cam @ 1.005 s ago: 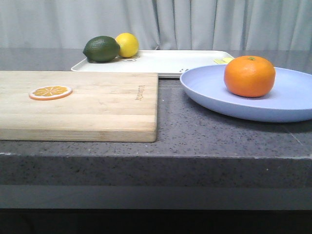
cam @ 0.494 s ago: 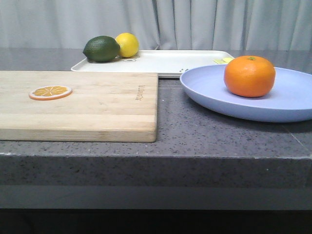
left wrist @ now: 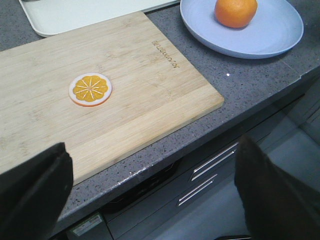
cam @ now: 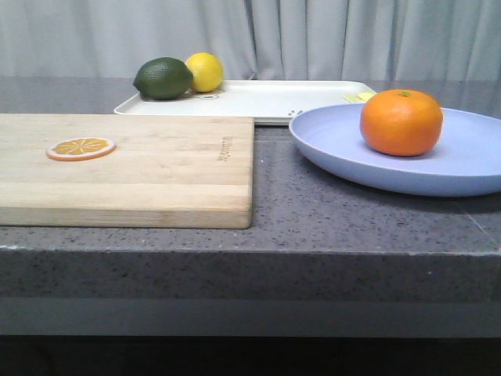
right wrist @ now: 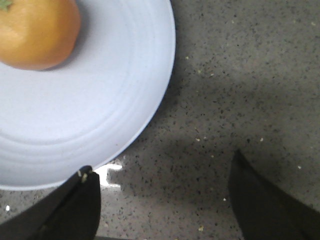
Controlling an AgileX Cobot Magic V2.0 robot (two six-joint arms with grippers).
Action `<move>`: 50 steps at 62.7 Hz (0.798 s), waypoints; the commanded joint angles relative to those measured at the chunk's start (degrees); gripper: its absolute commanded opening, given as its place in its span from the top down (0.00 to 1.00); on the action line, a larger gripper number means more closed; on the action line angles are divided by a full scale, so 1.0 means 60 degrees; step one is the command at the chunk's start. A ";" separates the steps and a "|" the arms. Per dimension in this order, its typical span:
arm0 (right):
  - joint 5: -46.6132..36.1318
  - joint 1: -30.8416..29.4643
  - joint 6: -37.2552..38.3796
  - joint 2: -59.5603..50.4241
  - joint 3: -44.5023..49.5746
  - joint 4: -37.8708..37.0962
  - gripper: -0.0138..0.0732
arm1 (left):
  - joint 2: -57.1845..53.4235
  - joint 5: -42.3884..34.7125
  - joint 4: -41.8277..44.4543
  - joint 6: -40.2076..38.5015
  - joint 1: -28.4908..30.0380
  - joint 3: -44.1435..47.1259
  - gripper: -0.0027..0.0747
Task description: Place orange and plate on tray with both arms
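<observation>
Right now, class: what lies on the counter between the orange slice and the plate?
In the left wrist view, only bare cutting board and a strip of grey counter separate the orange slice from the plate.

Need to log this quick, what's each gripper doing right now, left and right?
Left gripper: open, holding nothing, above the counter edge near the cutting board.
Right gripper: open, holding nothing, by the plate rim.

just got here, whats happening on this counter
Nothing is being held yet. The orange sits on the plate, which rests on the counter in front of the tray. Both grippers are open and empty: the left gripper hangs over the cutting board's near edge, the right gripper low beside the plate's rim.
</observation>
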 commanded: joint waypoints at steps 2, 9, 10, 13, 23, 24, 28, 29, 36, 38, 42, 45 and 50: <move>0.0223 -0.0696 0.0095 0.0842 -0.0862 0.0688 0.22 | 0.0029 -0.0735 -0.0113 0.0017 0.0021 -0.0251 0.14; 0.0552 -0.1702 -0.0170 0.1669 -0.1025 0.2276 0.22 | 0.0029 -0.0872 -0.0096 0.0017 0.0021 -0.0251 0.14; 0.0588 -0.1813 -0.0252 0.1753 -0.1025 0.2544 0.22 | 0.0029 -0.0872 -0.0096 0.0017 0.0021 -0.0251 0.14; 0.0746 -0.2090 -0.0576 0.2042 -0.1025 0.3261 0.22 | 0.0029 -0.0911 -0.0096 0.0017 0.0021 -0.0251 0.14; 0.0729 -0.2337 -0.1394 0.2663 -0.1025 0.5153 0.22 | 0.0029 -0.0930 -0.0096 0.0017 0.0021 -0.0251 0.14; 0.0677 -0.2326 -0.1394 0.2707 -0.1025 0.5243 0.22 | 0.0029 -0.0945 -0.0096 0.0017 0.0021 -0.0251 0.14; 0.0535 -0.2304 -0.1394 0.2852 -0.1025 0.5642 0.22 | 0.0029 -0.0945 -0.0096 0.0017 0.0021 -0.0251 0.14; 0.0508 -0.2304 -0.1394 0.2886 -0.1025 0.5723 0.22 | 0.0029 -0.0945 -0.0096 0.0017 0.0021 -0.0251 0.14; 0.0379 -0.2304 -0.1394 0.3065 -0.1025 0.6185 0.22 | 0.0029 -0.0968 -0.0096 0.0017 0.0021 -0.0251 0.14; 0.0323 -0.2304 -0.1394 0.3104 -0.1025 0.6224 0.22 | 0.0029 -0.0991 -0.0096 0.0017 0.0021 -0.0251 0.14; 0.0258 -0.2304 -0.1394 0.3159 -0.1025 0.6225 0.22 | 0.0029 -0.1046 -0.0096 0.0017 0.0021 -0.0251 0.14; 0.0270 -0.2304 -0.1394 0.3224 -0.1025 0.6225 0.22 | 0.0029 -0.1064 -0.0096 0.0017 0.0021 -0.0251 0.14; 0.0327 -0.2304 -0.1394 0.3338 -0.1025 0.6225 0.22 | 0.0029 -0.1098 -0.0096 0.0017 0.0021 -0.0251 0.14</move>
